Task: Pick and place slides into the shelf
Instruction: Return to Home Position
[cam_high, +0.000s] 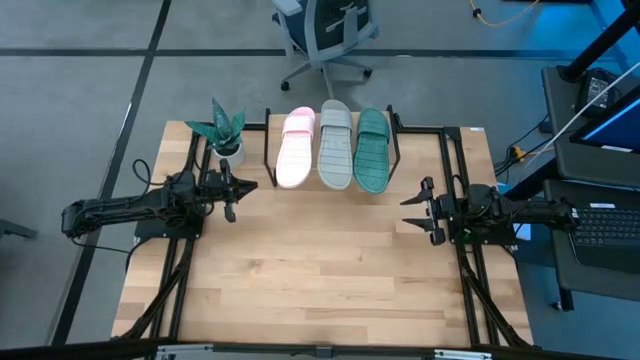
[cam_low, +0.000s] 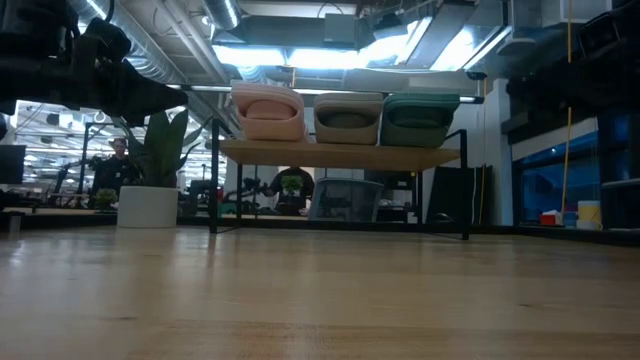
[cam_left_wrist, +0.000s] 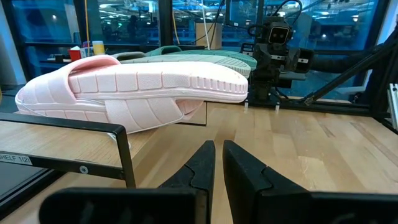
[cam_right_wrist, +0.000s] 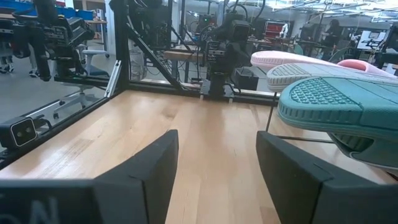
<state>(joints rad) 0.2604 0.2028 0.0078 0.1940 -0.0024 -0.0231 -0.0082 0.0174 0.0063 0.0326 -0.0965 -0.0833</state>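
Three slides lie side by side on the shelf (cam_high: 266, 150) at the table's far edge: the pink slide (cam_high: 296, 146), the grey slide (cam_high: 335, 143) and the teal slide (cam_high: 372, 150). In the low view they rest in a row on the shelf's plank (cam_low: 340, 155). My left gripper (cam_high: 232, 190) hovers left of the shelf, fingers nearly together and holding nothing; its wrist view shows the pink slide (cam_left_wrist: 137, 90) close ahead. My right gripper (cam_high: 418, 210) is open, right of the shelf, with the teal slide (cam_right_wrist: 348, 109) beside it.
A potted plant (cam_high: 224, 133) stands at the table's far left corner, next to the shelf. Black frame rails (cam_high: 190, 200) run along both table sides. The wide wooden tabletop (cam_high: 330, 270) stretches between and in front of the arms. An office chair stands beyond the far edge.
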